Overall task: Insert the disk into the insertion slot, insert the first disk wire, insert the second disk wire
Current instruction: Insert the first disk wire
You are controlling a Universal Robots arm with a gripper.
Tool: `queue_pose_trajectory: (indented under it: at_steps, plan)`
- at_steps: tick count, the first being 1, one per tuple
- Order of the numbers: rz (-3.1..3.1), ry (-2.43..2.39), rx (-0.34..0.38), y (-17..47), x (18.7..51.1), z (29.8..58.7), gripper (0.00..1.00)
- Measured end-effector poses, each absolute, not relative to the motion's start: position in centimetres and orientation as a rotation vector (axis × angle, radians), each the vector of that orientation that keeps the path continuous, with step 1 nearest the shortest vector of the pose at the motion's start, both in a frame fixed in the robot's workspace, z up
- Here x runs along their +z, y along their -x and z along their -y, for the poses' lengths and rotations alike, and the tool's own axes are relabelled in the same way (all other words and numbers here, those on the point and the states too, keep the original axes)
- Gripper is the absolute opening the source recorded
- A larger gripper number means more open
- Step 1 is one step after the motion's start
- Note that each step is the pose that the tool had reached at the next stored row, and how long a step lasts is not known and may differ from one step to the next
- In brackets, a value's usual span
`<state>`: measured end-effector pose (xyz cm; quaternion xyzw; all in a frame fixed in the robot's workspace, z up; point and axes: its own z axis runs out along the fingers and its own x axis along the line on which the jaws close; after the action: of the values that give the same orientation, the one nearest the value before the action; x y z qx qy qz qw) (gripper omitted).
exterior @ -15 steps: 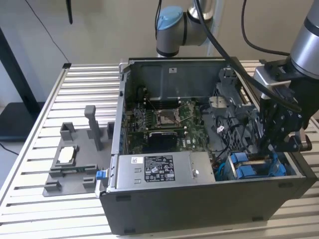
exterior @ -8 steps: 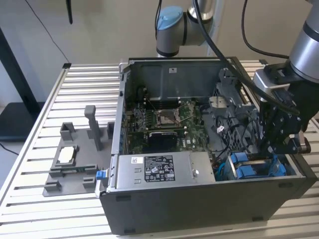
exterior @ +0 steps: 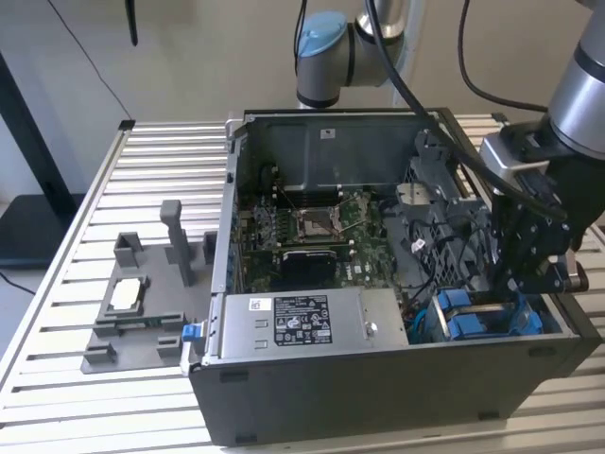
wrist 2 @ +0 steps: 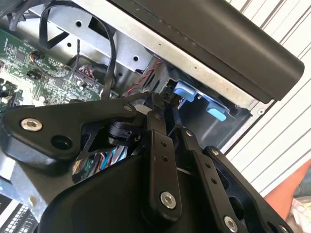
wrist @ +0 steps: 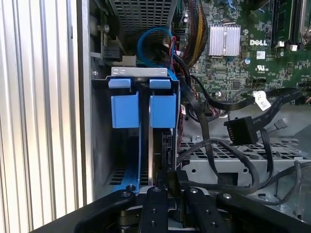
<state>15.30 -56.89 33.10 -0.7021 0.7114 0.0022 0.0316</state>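
The disk (wrist: 156, 150) stands edge-on in the insertion slot (wrist: 141, 145) of the drive bay, with the blue tabs of its carrier (wrist: 163, 110) at the far end. My gripper (wrist: 170, 182) is shut on the plug end of a black disk wire. In the exterior view my gripper (exterior: 512, 288) reaches down into the bay at the case's front corner on that view's right, just above the blue carrier (exterior: 482, 317). The second wrist view shows my gripper (wrist 2: 163, 104) beside the blue tabs (wrist 2: 187, 91). A loose black wire connector (wrist: 238, 131) and a wire with a white tag (wrist: 262, 100) lie next to the bay.
The open computer case (exterior: 378, 397) lies on a slatted table (exterior: 161, 161). A grey labelled power supply box (exterior: 302, 322) sits beside the bay, with the motherboard (exterior: 321, 227) behind it. A grey fixture plate (exterior: 142, 312) stands on the exterior view's left. Black cables (wrist: 204, 145) crowd the bay's side.
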Motion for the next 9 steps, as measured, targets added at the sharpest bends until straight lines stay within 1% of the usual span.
queue_pose_trajectory:
  at_steps: [2, 3, 9]
  plan:
    - [-2.191, 2.162, 0.008, -15.3, 33.1, 56.9, 0.21]
    - [-2.191, 2.162, 0.008, -15.3, 33.1, 56.9, 0.27]
    - [-2.191, 2.162, 0.007, -15.3, 35.4, 56.9, 0.27]
